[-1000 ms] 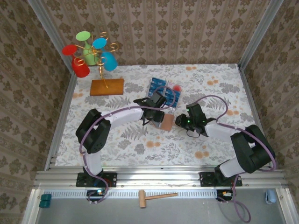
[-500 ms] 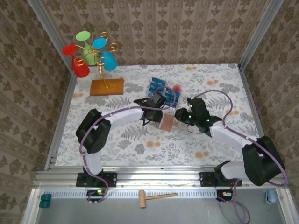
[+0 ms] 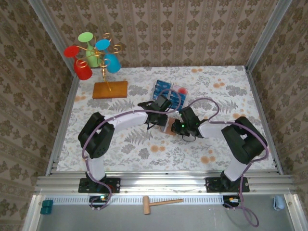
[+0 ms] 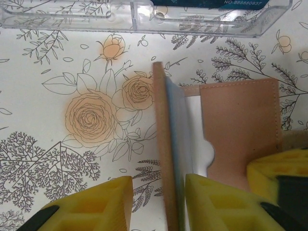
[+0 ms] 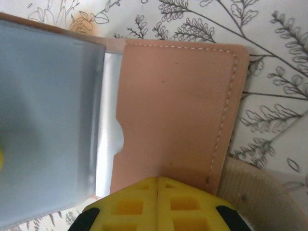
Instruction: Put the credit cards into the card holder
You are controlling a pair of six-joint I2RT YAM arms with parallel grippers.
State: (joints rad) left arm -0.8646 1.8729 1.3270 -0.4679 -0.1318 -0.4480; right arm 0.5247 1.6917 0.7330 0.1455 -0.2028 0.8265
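Two grippers meet at the card holder (image 5: 178, 106), which lies opened like a book on the table (image 3: 216, 86), just short of the clear tray (image 4: 72, 17); one half lies flat with its tan pocket upward, and the other half stands on edge, its greyish-blue face toward the pocket. The left gripper (image 4: 158, 187) straddles that upright half with its fingers part-way apart; one pad touches the blue face and the other stands clear of the tan back, so it props the flap rather than clamps it. The right gripper (image 5: 157, 184) has its fingers pressed together with nothing between them, the tips bearing down on one edge of the flat half. The credit cards (image 3: 163, 88) lie in the tray, beyond the holder as seen from the arm bases and straight ahead of the left fingers; the left gripper is the nearer of the two. The fold runs along the left fingers' reach, toward the tray, and the pocket's notched mouth faces that fold; by this, a card would have to come back from the tray and slide in sideways, from the upright half toward the stitched outer edge; one arm would likely have to let go of the holder to fetch it.
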